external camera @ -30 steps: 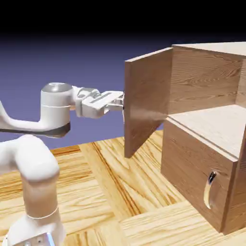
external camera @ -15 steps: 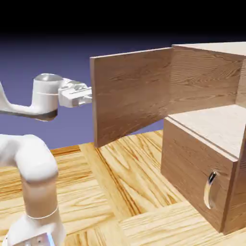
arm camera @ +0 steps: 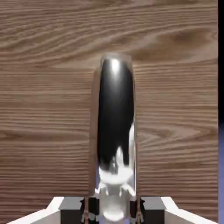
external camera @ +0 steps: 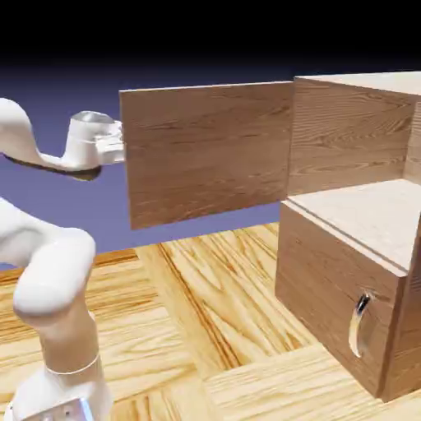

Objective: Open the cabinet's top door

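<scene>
The top door (external camera: 210,152) is swinging wider than it was half a second ago, its free edge now sitting farther toward the exterior view's left and showing more of the inner face. The white Franka Panda arm (external camera: 57,275) is moving along with it, its wrist higher and its elbow bending differently from before.

From where I'm standing, the door is hanging upright and well open on the wood-grain cabinet (external camera: 341,288), joining it along the edge toward the exterior view's right and exposing the upper compartment (external camera: 353,148). The two-finger gripper (arm camera: 112,211) is reaching the door's outer side by the free edge, partly hiding behind the panel. In the hand view, its fingers are closing snugly on the curved silver vertical handle (arm camera: 116,118), one on each side, with only the handle's own width standing between them. The handle is running up from the fingertips over the brown grain, and the door's edge is showing at the right.

Below the open compartment, the shorter lower panel (external camera: 316,275) is staying closed, its own curved silver handle (external camera: 355,327) catching the light. The pale parquet-like surface (external camera: 205,288) is stretching out beneath everything.
</scene>
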`<control>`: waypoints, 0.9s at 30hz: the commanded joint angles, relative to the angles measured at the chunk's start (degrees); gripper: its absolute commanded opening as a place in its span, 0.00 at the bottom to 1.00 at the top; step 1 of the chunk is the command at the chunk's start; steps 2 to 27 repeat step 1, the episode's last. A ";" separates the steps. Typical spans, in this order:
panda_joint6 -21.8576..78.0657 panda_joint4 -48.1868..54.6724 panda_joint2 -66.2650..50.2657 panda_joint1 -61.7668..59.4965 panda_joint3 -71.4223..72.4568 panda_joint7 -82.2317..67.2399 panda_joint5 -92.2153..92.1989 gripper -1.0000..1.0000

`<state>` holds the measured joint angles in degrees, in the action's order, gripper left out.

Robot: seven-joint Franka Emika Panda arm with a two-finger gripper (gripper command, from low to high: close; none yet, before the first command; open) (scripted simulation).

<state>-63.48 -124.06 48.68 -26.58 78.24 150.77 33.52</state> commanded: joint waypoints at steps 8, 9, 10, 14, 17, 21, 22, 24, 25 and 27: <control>0.06 0.01 -0.01 -0.01 0.02 0.01 -0.02 1.00; 0.06 0.01 -0.01 -0.01 0.02 0.01 -0.02 1.00; 0.06 0.01 -0.01 -0.01 0.02 0.01 -0.02 1.00; 0.06 0.01 -0.01 -0.01 0.02 0.01 -0.02 1.00; 0.06 0.01 -0.01 -0.01 0.02 0.01 -0.02 1.00; 0.06 0.01 -0.01 -0.01 0.02 0.01 -0.02 1.00; 0.06 0.01 -0.01 -0.01 0.02 0.01 -0.02 1.00; 0.06 0.01 -0.01 -0.01 0.02 0.01 -0.02 1.00; 0.06 0.01 -0.01 -0.01 0.02 0.01 -0.02 1.00; 0.06 0.01 -0.01 -0.01 0.02 0.01 -0.02 1.00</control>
